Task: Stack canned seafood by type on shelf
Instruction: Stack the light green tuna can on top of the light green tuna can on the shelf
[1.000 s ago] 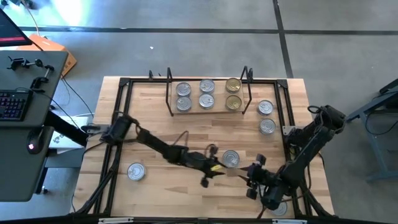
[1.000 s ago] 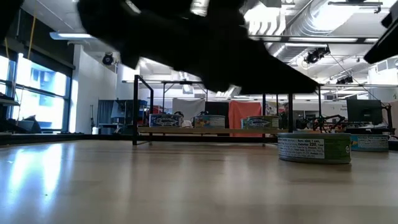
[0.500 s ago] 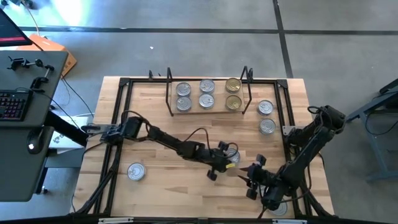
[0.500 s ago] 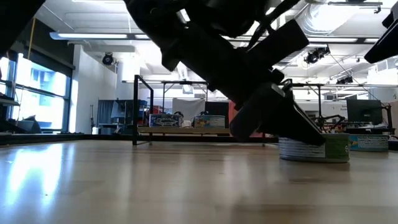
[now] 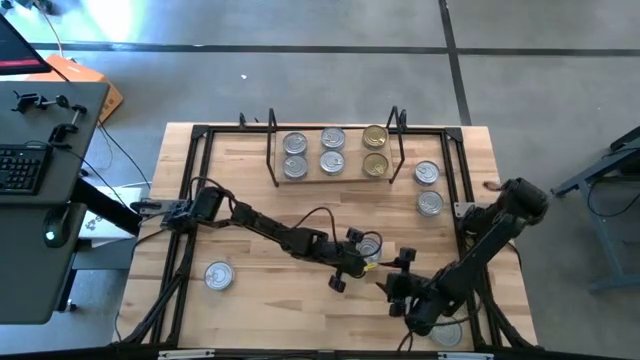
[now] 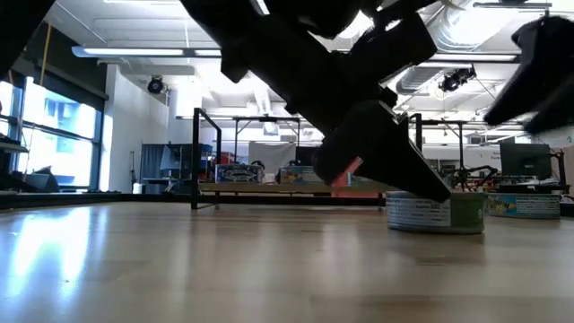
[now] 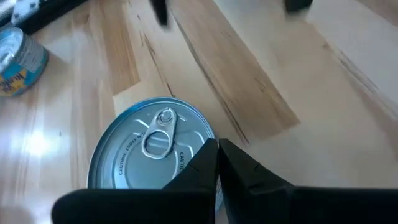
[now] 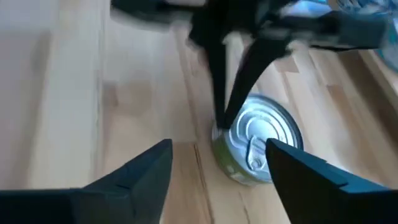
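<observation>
A silver-lidded tin (image 5: 369, 245) stands on its base mid-table, also in the low view (image 6: 437, 213). My left gripper (image 5: 356, 260) is shut, its tips at the tin's near-left edge (image 7: 216, 148). My right gripper (image 5: 393, 288) hovers open just near-right of the tin, which lies ahead between its spread fingers (image 8: 219, 147). The shelf (image 5: 332, 176) at the far side carries several silver-lidded tins (image 5: 295, 155) and two gold-lidded ones (image 5: 375, 150). My left gripper touches the silver-lidded tin with its shut fingertips at the lid's rim (image 7: 202, 152), on the tin's near-left side. The fingers (image 8: 214, 93) slant down from the table's left. The tin stays flat on the table.
Two more silver tins (image 5: 428, 188) sit on the table right of the shelf, a third near the left edge, and a fourth by the near edge under the right arm. A black frame (image 5: 190, 200) rims the table. Bare wood lies near-left of centre.
My left gripper has moved right and toward the far edge, dropping down onto the centre tin's edge. The tin has slid a little across the table, leftward in the low view. My right gripper has crept left toward the tin, and its arm has swung.
</observation>
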